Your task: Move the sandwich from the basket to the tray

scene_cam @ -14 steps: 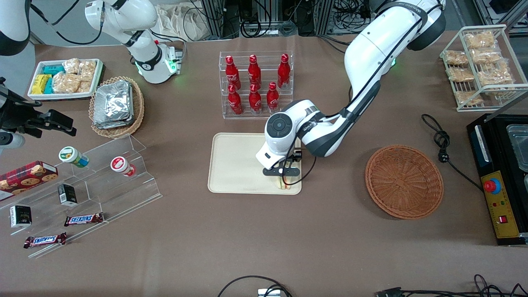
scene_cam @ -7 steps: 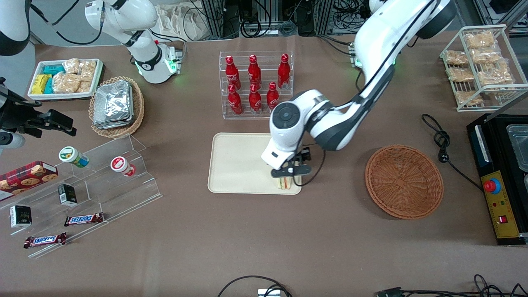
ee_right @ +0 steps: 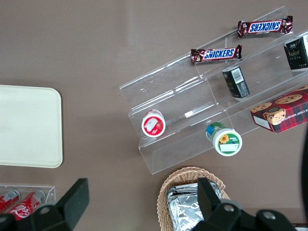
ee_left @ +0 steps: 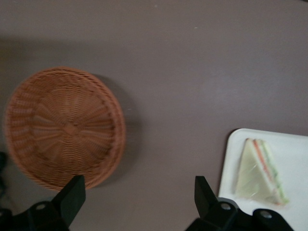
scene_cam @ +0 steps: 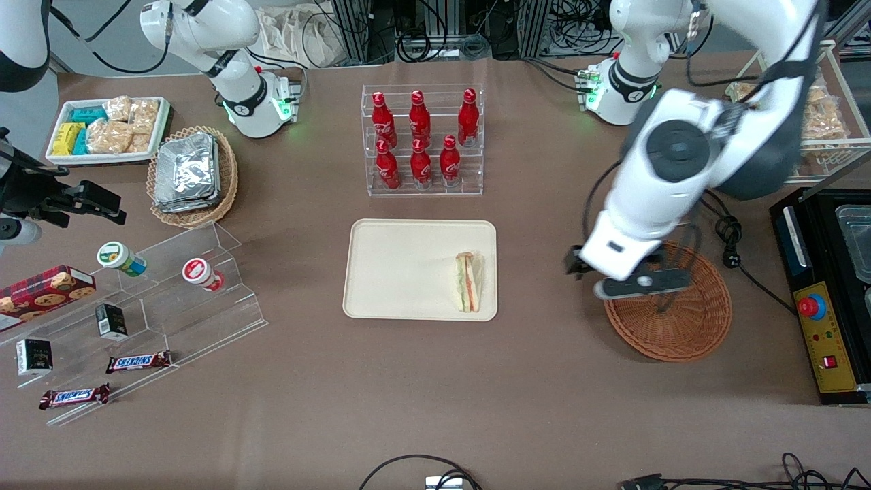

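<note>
The sandwich (scene_cam: 468, 281) lies on the cream tray (scene_cam: 401, 272), near the tray edge that faces the round reddish-brown basket (scene_cam: 680, 327). The basket has nothing in it. My left gripper (scene_cam: 636, 286) hangs high above the basket's rim on the tray's side, open and holding nothing. In the left wrist view the open gripper (ee_left: 138, 197) is over bare table between the basket (ee_left: 65, 127) and the tray (ee_left: 293, 159), where the sandwich (ee_left: 260, 168) lies by the rim. The tray's corner also shows in the right wrist view (ee_right: 29, 125).
A clear rack of red bottles (scene_cam: 422, 139) stands just farther from the camera than the tray. A black cable and plug (scene_cam: 728, 231), a black control box (scene_cam: 823, 340) and a wire snack rack (scene_cam: 796, 116) lie at the working arm's end. An acrylic shelf (scene_cam: 170, 286) lies toward the parked arm's end.
My left gripper let go of the sandwich on the tray, rose, and swung away to above the basket's rim. The sandwich stays on the tray.
</note>
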Robot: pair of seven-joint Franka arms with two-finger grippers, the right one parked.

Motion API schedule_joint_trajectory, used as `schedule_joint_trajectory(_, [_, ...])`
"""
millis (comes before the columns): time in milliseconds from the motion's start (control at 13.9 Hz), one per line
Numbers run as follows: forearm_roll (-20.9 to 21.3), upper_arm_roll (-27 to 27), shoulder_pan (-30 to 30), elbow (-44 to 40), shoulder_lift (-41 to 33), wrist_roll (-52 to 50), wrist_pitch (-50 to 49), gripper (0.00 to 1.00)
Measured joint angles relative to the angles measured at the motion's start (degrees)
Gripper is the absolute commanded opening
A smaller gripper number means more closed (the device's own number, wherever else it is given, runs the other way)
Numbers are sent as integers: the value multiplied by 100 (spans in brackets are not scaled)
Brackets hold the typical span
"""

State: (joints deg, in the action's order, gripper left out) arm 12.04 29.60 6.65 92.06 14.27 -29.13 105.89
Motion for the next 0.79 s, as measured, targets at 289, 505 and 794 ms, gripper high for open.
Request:
schedule_joint_trajectory(289, [-375, -54, 1104, 75, -540, 1402, -202, 100])
schedule_joint_trajectory(505, [-779, -997, 843, 77, -894, 2383, -772, 100])
schedule_joint_trajectory(794, [-1055, -3027, -515, 125, -1314, 3329, -1265, 100])
